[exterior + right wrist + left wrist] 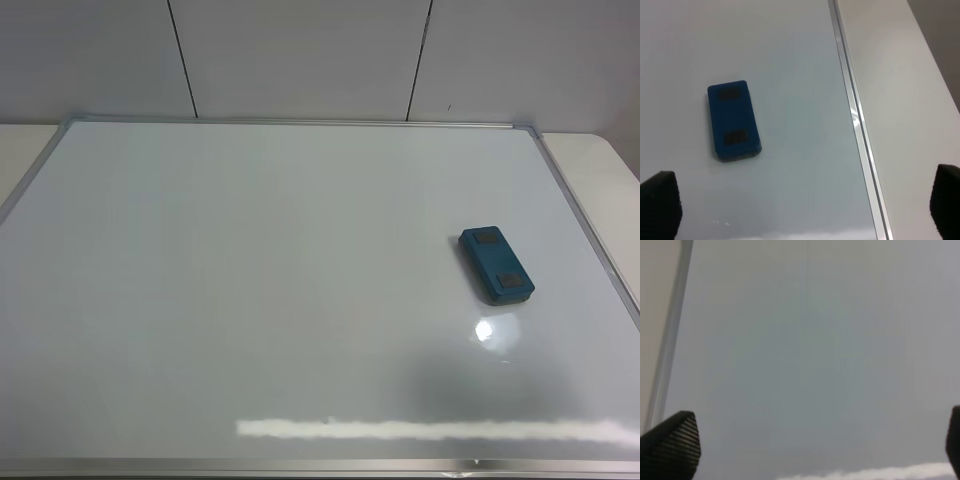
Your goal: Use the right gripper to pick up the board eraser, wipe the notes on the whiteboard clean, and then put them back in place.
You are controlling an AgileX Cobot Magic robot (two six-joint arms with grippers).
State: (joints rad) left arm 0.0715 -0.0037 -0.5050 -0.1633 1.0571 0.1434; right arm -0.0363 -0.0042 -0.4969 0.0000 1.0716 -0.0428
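The teal-blue board eraser (496,264) lies flat on the right part of the whiteboard (250,280), its two grey patches facing up. It also shows in the right wrist view (733,120). No red notes show on the board in any view. My right gripper (805,210) is open and empty, held above the board near its right frame edge, apart from the eraser. My left gripper (815,445) is open and empty above the board's left side. Neither arm shows in the high view.
The board's silver frame (855,120) runs along its right edge, with a cream tabletop (905,100) beyond it. A white panelled wall (300,55) stands behind the board. A bright light reflection (430,428) lies near the front edge.
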